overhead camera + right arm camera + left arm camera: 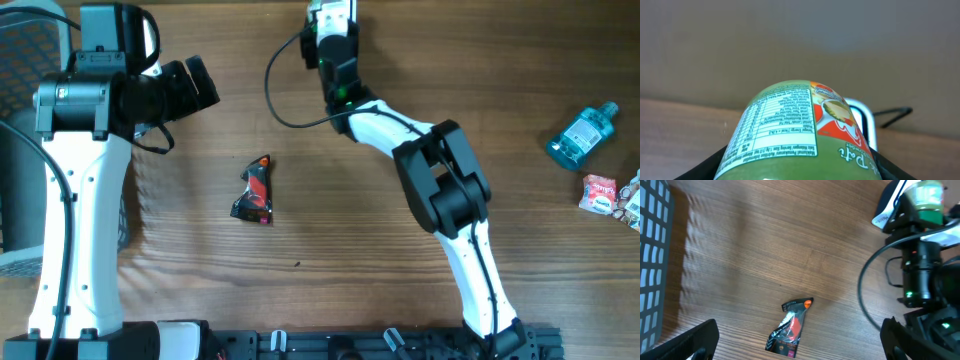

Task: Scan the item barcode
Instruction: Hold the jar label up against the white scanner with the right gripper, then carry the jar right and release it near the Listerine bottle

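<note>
At the top middle of the overhead frame, that's where my right gripper (pixel 331 22) is parked, clamped around the green can (pixel 790 130) and holding it up off the table (pixel 350 250). So the can is the item I'm supposed to be scanning. From my right wrist view the side facing me is the nutrition panel plus a bit of the orange front label, and I can't see a barcode anywhere on it.

My left gripper (pixel 203 83) is in the upper left of the overhead view, fingers spread wide and holding nothing. It's just hanging above the table, with the black and red packet (pixel 256 191) lying well below it in the frame.

Stuff that could bite me from here, just my guess:
- The can is round and smooth, so if I twist my wrist to hunt for the barcode it could roll or slide between my fingers.
- If the code sits on the side my fingers cover, or faces away from the reader, nothing gets read. I honestly can't pick out the scanner for sure; there's a white and black shape right beside the can in the left wrist view, could be it.
- The black cable (pixel 270 95) loops out next to my right wrist, so a big rotation might snag it.

The blue bottle (pixel 582 137) at the right edge is well out of the way.
</note>
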{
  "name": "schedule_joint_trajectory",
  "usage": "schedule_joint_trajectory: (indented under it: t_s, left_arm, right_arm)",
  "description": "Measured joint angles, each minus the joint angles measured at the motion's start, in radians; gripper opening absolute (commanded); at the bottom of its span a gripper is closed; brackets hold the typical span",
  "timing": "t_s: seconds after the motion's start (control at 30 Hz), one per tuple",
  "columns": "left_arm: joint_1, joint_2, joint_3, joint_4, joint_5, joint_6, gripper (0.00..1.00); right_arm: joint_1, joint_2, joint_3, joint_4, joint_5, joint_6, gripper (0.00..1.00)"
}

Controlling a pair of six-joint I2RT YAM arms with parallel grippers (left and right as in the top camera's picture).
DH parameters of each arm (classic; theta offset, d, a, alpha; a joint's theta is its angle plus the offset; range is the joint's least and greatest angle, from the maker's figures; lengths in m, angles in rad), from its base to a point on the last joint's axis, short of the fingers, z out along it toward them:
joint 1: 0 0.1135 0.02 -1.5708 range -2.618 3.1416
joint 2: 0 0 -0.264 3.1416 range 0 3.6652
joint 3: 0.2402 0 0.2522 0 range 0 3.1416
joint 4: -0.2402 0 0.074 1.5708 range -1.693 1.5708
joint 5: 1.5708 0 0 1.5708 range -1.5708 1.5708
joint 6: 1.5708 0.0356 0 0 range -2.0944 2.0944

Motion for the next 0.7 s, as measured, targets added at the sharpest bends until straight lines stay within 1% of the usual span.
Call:
schedule_joint_trajectory:
  t_s: [0.13, 0.17, 0.2, 0.27, 0.33, 0.43, 0.47, 0.5, 0.6, 0.63, 0.67, 0.7]
  left_arm:
    - [0.000, 0.000, 0.000, 0.000, 0.000, 0.000, 1.00]
    - [0.000, 0.000, 0.000, 0.000, 0.000, 0.000, 1.00]
    - [0.000, 0.000, 0.000, -0.001, 0.000, 0.000, 1.00]
    - [0.000, 0.000, 0.000, 0.000, 0.000, 0.000, 1.00]
    - [0.000, 0.000, 0.000, 0.001, 0.000, 0.000, 1.00]
    - [0.000, 0.000, 0.000, 0.000, 0.000, 0.000, 1.00]
    - [0.000, 0.000, 0.000, -0.001, 0.000, 0.000, 1.00]
    - [0.000, 0.000, 0.000, -0.001, 0.000, 0.000, 1.00]
    - [0.000, 0.000, 0.000, -0.001, 0.000, 0.000, 1.00]
    - [0.000, 0.000, 0.000, 0.000, 0.000, 0.000, 1.00]
    - [0.000, 0.000, 0.000, 0.000, 0.000, 0.000, 1.00]
    - [0.000, 0.000, 0.000, 0.000, 0.000, 0.000, 1.00]
  right_arm:
    - [0.016, -0.073, 0.000, -0.187, 0.029, -0.011, 0.61]
    - [0.014, -0.123, -0.001, -0.262, 0.042, -0.006, 0.61]
    - [0.011, -0.168, 0.000, -0.291, 0.048, -0.002, 0.62]
    - [0.004, -0.282, 0.000, -0.404, 0.076, 0.028, 0.62]
    - [-0.009, -0.409, 0.005, -0.521, 0.104, 0.074, 0.59]
    - [-0.044, -0.586, 0.023, -0.793, 0.130, 0.210, 0.59]
    - [-0.069, -0.653, 0.030, -0.929, 0.138, 0.296, 0.59]
    - [-0.092, -0.690, 0.034, -1.027, 0.143, 0.361, 0.59]
    - [-0.169, -0.740, 0.041, -1.298, 0.153, 0.533, 0.60]
    - [-0.211, -0.741, 0.038, -1.419, 0.153, 0.602, 0.59]
    - [-0.248, -0.740, 0.027, -1.482, 0.153, 0.650, 0.59]
    - [-0.282, -0.738, 0.015, -1.509, 0.152, 0.682, 0.59]
